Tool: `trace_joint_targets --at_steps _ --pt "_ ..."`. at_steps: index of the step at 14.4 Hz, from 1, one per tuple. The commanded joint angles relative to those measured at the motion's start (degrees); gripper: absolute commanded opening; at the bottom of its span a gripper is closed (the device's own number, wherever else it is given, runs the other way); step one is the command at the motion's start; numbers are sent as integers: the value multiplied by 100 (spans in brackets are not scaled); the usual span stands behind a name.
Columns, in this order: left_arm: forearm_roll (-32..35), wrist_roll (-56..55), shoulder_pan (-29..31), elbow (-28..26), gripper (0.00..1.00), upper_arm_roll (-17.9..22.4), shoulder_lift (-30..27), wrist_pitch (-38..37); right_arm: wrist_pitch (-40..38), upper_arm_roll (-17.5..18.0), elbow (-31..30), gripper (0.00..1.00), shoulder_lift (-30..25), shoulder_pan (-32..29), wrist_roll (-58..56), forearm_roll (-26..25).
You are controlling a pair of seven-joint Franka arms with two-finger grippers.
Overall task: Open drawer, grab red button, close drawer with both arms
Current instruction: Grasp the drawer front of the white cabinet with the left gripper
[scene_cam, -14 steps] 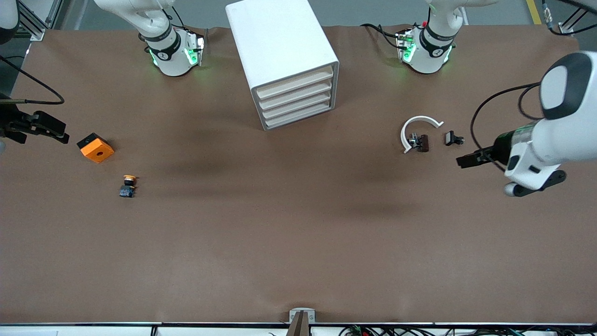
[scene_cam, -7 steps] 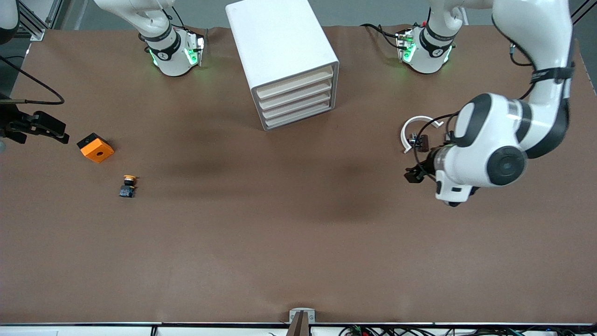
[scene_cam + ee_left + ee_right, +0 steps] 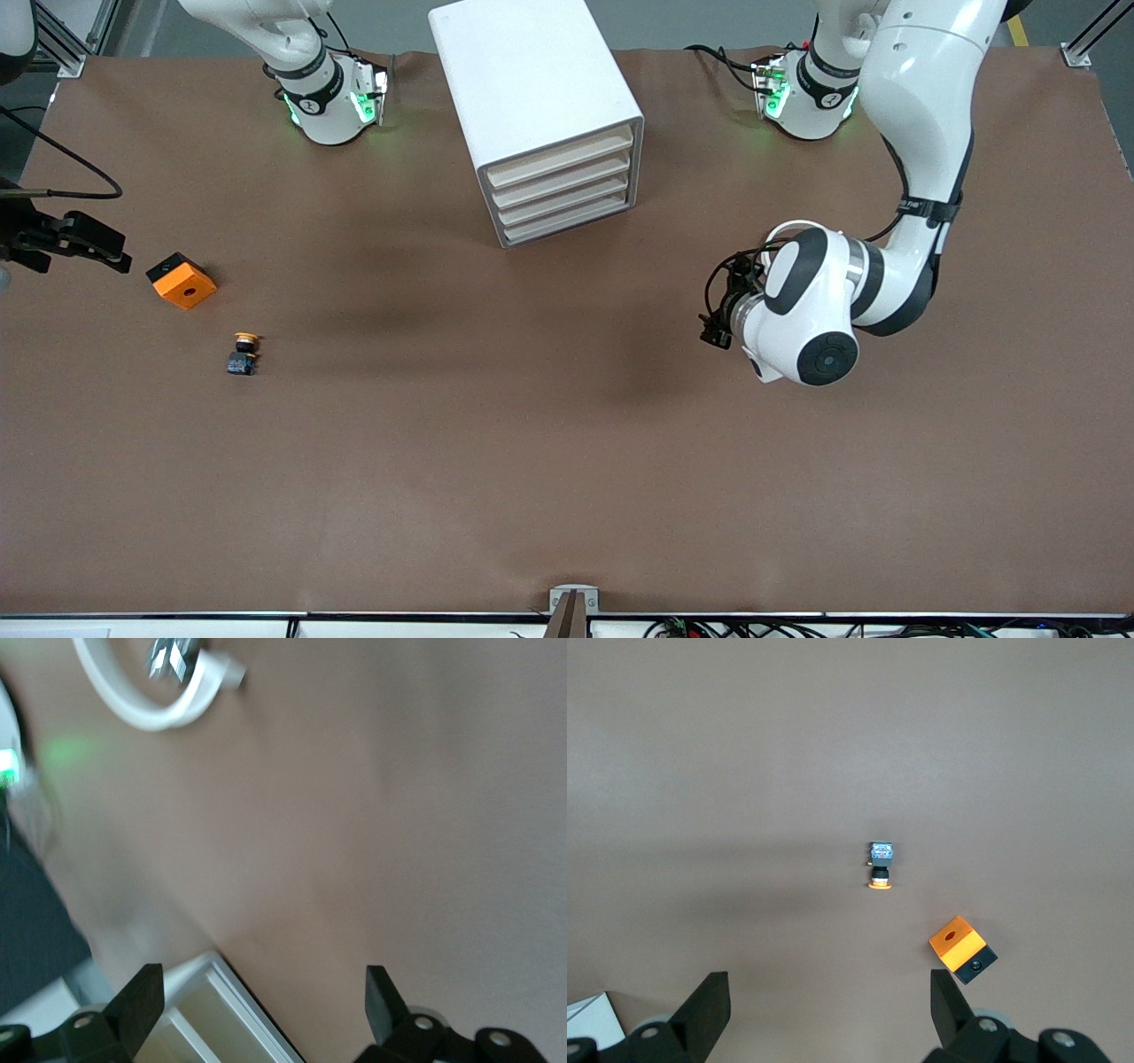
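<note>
The white drawer cabinet (image 3: pixel 540 97) stands at the back middle of the table, and all of its drawers (image 3: pixel 564 190) are shut. The red-capped button is hidden. My left gripper (image 3: pixel 714 335) is open and empty over bare table, between the cabinet and the left arm's end. In the left wrist view a corner of the cabinet (image 3: pixel 221 1014) shows between the open left gripper's (image 3: pixel 261 1010) fingers. My right gripper (image 3: pixel 111 248) waits open and empty at the right arm's end of the table. It also shows open in the right wrist view (image 3: pixel 828 1010).
An orange-yellow-capped button (image 3: pixel 244 351) (image 3: pixel 880 866) lies near the right arm's end, with an orange block (image 3: pixel 182 280) (image 3: pixel 963 948) beside it. A white ring piece (image 3: pixel 142 704) with a small metal part (image 3: pixel 173 656) lies under the left arm.
The left arm has swung in from the left arm's end of the table, over the white ring, toward the middle. The right arm has not moved.
</note>
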Motion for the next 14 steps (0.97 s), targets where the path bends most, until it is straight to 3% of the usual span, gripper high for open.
trace_joint_targets --at_steps 1,9,10,13,14 --pt "-587 -885 -200 130 100 26 266 -112 -92 20 124 100 49 -22 55 -28" --pt "-2469 -2361 -551 138 99 26 811 -130 -92 20 133 100 49 -31 64 -28" --pt "-2470 -2694 -666 138 91 26 864 -121 -83 20 133 100 49 -31 73 -28" --pt "-2540 -3347 -886 147 87 0 900 -356 -83 20 124 100 49 -31 73 -28" --pt "-2627 -3383 -921 147 81 0 900 -515 -83 20 124 100 49 -31 73 -28"
